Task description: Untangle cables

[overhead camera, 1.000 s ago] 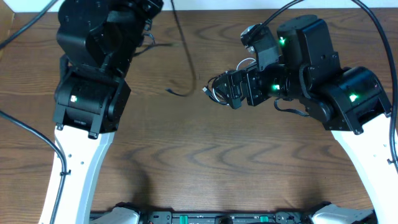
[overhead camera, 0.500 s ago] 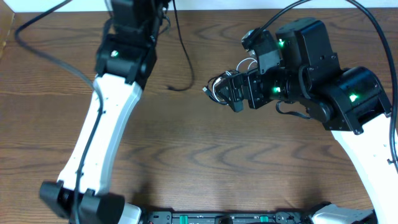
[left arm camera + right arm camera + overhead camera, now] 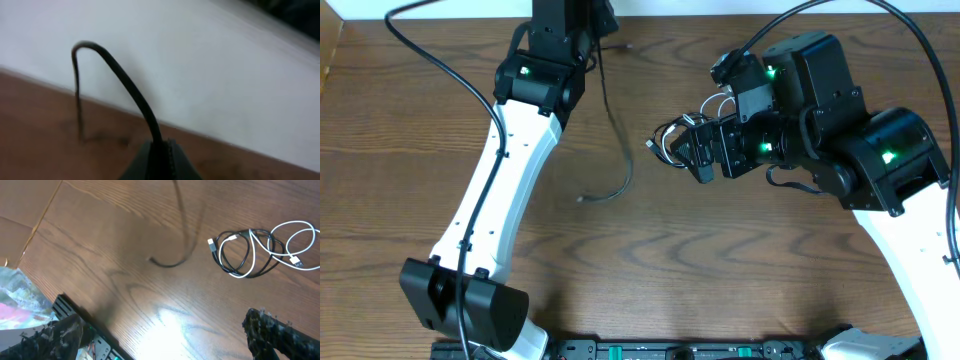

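My left gripper (image 3: pixel 160 155) is shut on one black cable (image 3: pixel 125 82), which arcs up from the fingers and drops back to the table. From overhead, this cable (image 3: pixel 620 140) trails from the left gripper (image 3: pixel 582 12) at the far edge down to a free end at centre left. The other black cable and the white cable lie wound together in a small coil (image 3: pixel 250 250) on the table. The coil also shows from overhead (image 3: pixel 668 143), next to my right gripper (image 3: pixel 698 155). The right gripper (image 3: pixel 165 340) is open and empty.
The wooden table (image 3: pixel 650 260) ends at a white surface (image 3: pixel 200 60) along its far edge. In the right wrist view, a cardboard edge (image 3: pixel 30 210) and a crumpled plastic bag (image 3: pixel 15 290) lie beyond the table's side. Thick black robot cables (image 3: pixel 440 60) loop over the back left.
My left arm has stretched out toward the far edge with the black cable, and the cable's free end has slid toward the front left. The right arm and coil stayed put.
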